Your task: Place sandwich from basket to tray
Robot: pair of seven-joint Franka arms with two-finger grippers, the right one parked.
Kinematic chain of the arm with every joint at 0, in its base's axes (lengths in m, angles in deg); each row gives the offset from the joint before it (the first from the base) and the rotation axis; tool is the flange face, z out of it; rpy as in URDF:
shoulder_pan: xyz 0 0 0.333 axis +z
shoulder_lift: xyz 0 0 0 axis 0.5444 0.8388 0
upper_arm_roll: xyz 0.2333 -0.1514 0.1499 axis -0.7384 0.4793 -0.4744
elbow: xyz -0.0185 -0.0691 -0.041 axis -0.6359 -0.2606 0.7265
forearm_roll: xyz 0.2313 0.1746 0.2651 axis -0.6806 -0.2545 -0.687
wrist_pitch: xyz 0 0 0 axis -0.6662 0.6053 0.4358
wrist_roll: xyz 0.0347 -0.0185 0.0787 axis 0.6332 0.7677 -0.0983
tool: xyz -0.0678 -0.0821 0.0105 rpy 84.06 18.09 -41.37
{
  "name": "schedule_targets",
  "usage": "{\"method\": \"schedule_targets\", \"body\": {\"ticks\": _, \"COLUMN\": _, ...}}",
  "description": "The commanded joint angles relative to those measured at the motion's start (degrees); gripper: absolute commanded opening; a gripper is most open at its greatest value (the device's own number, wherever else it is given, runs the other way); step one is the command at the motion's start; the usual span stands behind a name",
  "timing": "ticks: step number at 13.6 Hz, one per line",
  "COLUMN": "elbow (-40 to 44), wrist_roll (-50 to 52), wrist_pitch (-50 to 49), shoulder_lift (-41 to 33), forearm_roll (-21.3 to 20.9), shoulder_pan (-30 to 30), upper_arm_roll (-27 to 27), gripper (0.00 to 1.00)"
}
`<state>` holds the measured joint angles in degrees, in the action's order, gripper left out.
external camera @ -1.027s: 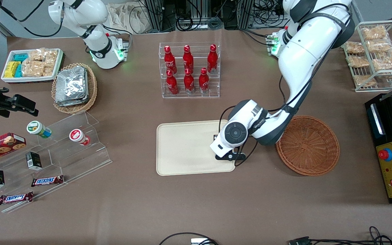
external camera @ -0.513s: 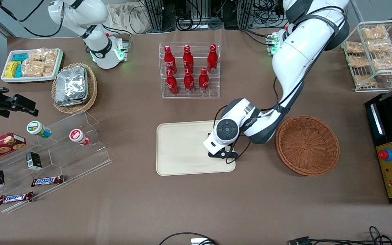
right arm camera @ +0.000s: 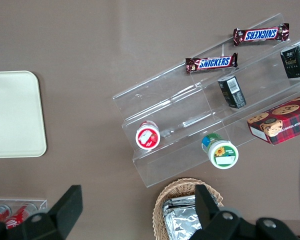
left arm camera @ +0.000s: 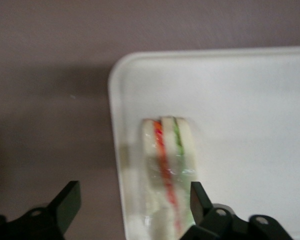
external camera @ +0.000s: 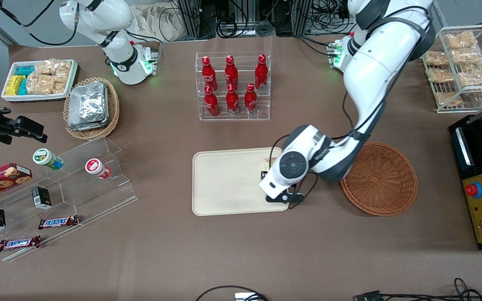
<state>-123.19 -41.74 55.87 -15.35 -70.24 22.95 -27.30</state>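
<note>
The sandwich point(left arm camera: 167, 170), a white wedge with red and green filling in clear wrap, lies on the cream tray point(left arm camera: 250, 125) close to its rim. My gripper point(left arm camera: 132, 200) hangs open above it, one finger over the sandwich's edge and the other over the brown table beside the tray. In the front view the arm covers most of the sandwich, and the gripper point(external camera: 267, 172) sits over the tray point(external camera: 224, 184) at the end nearest the reddish-brown basket point(external camera: 378, 178). Nothing lies in the basket.
A clear rack of red bottles point(external camera: 232, 85) stands farther from the front camera than the tray. A stepped acrylic shelf point(external camera: 78, 179) with snacks and a tan basket of foil packs point(external camera: 92, 108) lie toward the parked arm's end. A black control box point(external camera: 481, 179) sits beside the basket.
Over the last second the wrist swung inward over the tray, then back toward the basket end and slightly nearer the front camera.
</note>
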Motion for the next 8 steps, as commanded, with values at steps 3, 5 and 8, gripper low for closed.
{"method": "schedule_targets", "body": {"ticks": 3, "elbow": -0.9, "wrist_roll": -3.8, "wrist_pitch": -11.9, "shoulder_lift": -13.5, "forearm_roll": 0.1, "shoulder_pan": 6.5, "upper_arm_roll": 0.3, "gripper": 1.0}}
{"method": "schedule_targets", "body": {"ticks": 5, "elbow": -0.8, "wrist_roll": -5.7, "wrist_pitch": -16.2, "shoulder_lift": -18.2, "forearm_roll": 0.2, "shoulder_pan": 10.5, "upper_arm_roll": 0.6, "gripper": 1.0}}
{"method": "schedule_targets", "body": {"ticks": 8, "elbow": -0.8, "wrist_roll": -17.0, "wrist_pitch": -24.7, "shoulder_lift": -25.1, "forearm_roll": 0.4, "shoulder_pan": 16.2, "upper_arm_roll": 0.6, "gripper": 1.0}}
